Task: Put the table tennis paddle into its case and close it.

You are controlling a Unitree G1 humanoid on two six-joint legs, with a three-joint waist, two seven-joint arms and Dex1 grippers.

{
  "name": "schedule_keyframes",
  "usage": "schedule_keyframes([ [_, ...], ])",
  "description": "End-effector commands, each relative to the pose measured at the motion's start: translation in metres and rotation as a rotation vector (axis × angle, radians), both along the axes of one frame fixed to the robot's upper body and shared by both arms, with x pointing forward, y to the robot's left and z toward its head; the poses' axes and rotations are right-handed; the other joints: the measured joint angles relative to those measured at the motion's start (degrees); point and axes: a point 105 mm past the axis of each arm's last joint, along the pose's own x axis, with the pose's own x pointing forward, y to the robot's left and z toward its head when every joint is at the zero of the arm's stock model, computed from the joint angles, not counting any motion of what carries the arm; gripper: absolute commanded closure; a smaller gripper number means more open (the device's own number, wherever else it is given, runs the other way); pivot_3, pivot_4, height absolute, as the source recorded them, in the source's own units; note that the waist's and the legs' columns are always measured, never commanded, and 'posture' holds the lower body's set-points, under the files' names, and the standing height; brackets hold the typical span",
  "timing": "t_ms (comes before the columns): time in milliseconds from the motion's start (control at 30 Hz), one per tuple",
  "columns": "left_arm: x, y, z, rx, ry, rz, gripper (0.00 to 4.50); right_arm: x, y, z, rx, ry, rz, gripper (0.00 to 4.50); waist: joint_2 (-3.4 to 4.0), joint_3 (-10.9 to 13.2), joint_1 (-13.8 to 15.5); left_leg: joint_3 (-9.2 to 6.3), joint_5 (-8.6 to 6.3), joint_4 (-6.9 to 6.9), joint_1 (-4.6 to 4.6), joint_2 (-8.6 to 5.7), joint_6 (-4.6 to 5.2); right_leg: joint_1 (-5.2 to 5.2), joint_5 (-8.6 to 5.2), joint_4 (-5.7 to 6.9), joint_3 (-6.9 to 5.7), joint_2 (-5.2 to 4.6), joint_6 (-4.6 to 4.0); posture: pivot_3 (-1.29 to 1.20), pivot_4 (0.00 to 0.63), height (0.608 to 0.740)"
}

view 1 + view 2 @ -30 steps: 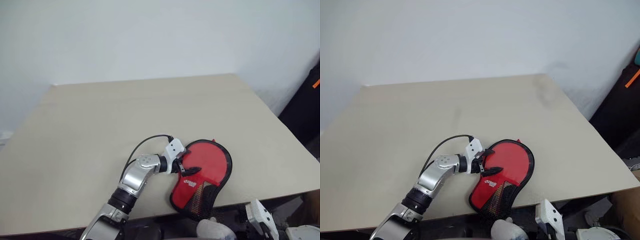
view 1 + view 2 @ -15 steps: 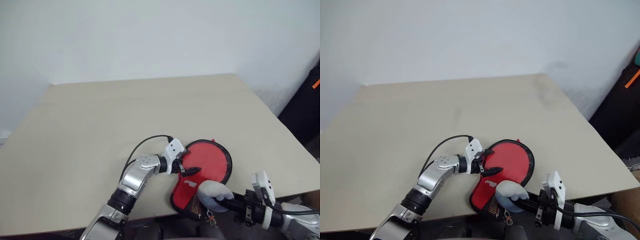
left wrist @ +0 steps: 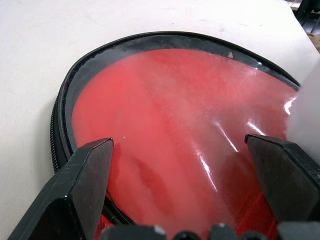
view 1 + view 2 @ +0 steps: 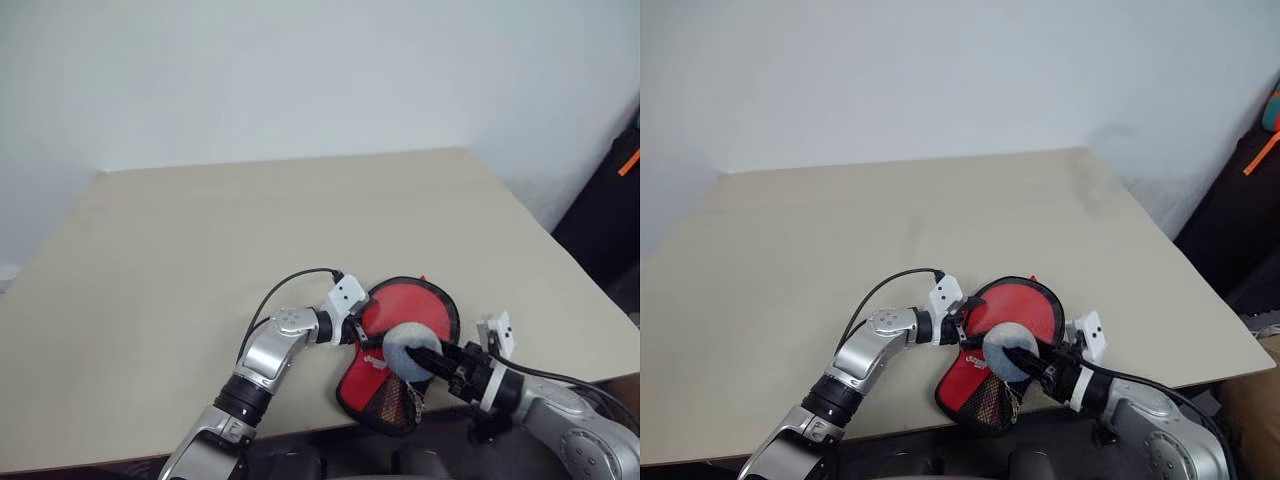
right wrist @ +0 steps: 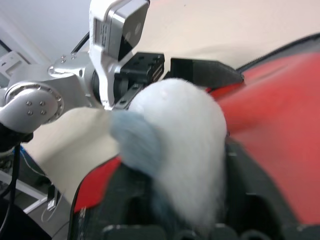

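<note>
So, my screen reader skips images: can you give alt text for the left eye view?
A red paddle-shaped case lies near the front edge of a beige table. The open left gripper rests at the case's left edge, and the right gripper holds a grey-white fuzzy ball over it.

fuzzy ball (image 4: pixel 404 348) hiding case (image 4: pixel 425 305) middle

Soft, even light falls across the pale table (image 4: pixel 200 250), with only faint shadows under the arms and a dull grey smudge on the wall behind. Glare streaks the clear plastic of the case (image 3: pixel 175 125) in the left wrist view. The fuzzy ball (image 5: pixel 175 145) blurs close before the right wrist camera.
</note>
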Motion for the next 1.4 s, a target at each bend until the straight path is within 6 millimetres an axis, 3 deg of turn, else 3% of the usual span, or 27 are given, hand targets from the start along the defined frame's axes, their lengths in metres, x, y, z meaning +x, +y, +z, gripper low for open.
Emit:
schedule_keyframes([
  [33, -0.008, 0.024, -0.045, 0.122, 0.159, 0.072, 0.00, 0.005, -0.001, 0.013, -0.006, -0.040, 0.000, 1.39, 0.02, -0.02, 0.04, -0.01, 0.00, 0.00, 0.00, 0.00, 0.00, 0.00, 0.00, 0.00, -0.01, 0.00, 0.00, 0.00, 0.000, 0.740],
  [100, -0.008, 0.025, -0.044, 0.121, 0.158, 0.075, 0.00, 0.004, 0.000, 0.020, -0.009, -0.068, 0.007, 0.74, 0.04, -0.02, 0.05, -0.01, 0.00, 0.00, 0.00, 0.00, 0.01, 0.00, 0.00, 0.02, 0.00, 0.01, 0.00, 0.00, 0.000, 0.740],
  [267, -0.007, 0.025, -0.044, 0.116, 0.158, 0.083, 0.00, 0.006, 0.002, 0.039, 0.031, -0.135, 0.003, 0.74, 0.06, -0.02, 0.05, -0.02, 0.00, -0.03, -0.02, -0.02, 0.01, -0.02, 0.01, 0.06, 0.00, 0.01, 0.01, 0.00, 0.000, 0.740],
  [567, -0.009, 0.026, -0.041, 0.087, 0.149, 0.095, 0.00, 0.028, -0.001, 0.056, 0.115, -0.175, -0.124, 0.74, 0.13, -0.06, 0.07, -0.03, 0.01, -0.07, -0.04, -0.03, 0.01, -0.06, 0.01, 0.07, 0.02, 0.01, 0.01, 0.00, 0.000, 0.740],
  [833, 0.001, 0.030, 0.005, -0.188, 0.121, 0.144, 0.00, 0.061, -0.038, 0.060, 0.223, -0.182, -0.374, 0.74, 0.23, -0.08, 0.10, 0.00, 0.14, -0.16, -0.35, -0.09, 0.24, -0.47, 0.08, 0.39, 0.13, 0.01, 0.06, 0.00, 0.000, 0.740],
  [933, 0.012, 0.039, 0.020, -0.234, 0.102, 0.175, 0.00, 0.066, -0.048, 0.063, 0.242, -0.200, -0.402, 0.74, 0.40, 0.01, 0.10, -0.03, 0.18, -0.15, -0.86, -0.09, 0.27, -0.91, 0.28, 0.50, 0.15, 0.06, -0.03, 0.00, 0.000, 0.740],
  [1133, 0.021, 0.065, 0.055, -0.291, 0.057, 0.176, 0.00, 0.065, -0.058, 0.065, 0.244, -0.224, -0.352, 0.74, 0.57, 0.25, 0.04, -0.03, 0.19, -0.14, -1.00, -0.11, 0.29, -1.01, 0.34, 0.50, 0.16, 0.08, -0.13, 0.00, 0.000, 0.740],
  [1233, 0.013, 0.084, 0.075, -0.283, 0.018, 0.149, 0.00, 0.059, -0.075, 0.063, 0.239, -0.232, -0.312, 0.74, 0.57, 0.46, 0.08, -0.01, 0.19, -0.09, -1.02, -0.13, 0.29, -0.97, 0.34, 0.48, 0.16, 0.06, -0.12, 0.00, 0.000, 0.740],
  [1400, -0.021, 0.114, 0.078, -0.183, 0.029, 0.087, 0.00, 0.060, -0.089, 0.054, 0.207, -0.220, -0.299, 0.74, 0.78, 0.77, -0.25, 0.03, 0.18, -0.13, -1.01, -0.11, 0.29, -0.99, 0.34, 0.48, 0.19, 0.06, -0.14, 0.00, 0.000, 0.740],
])
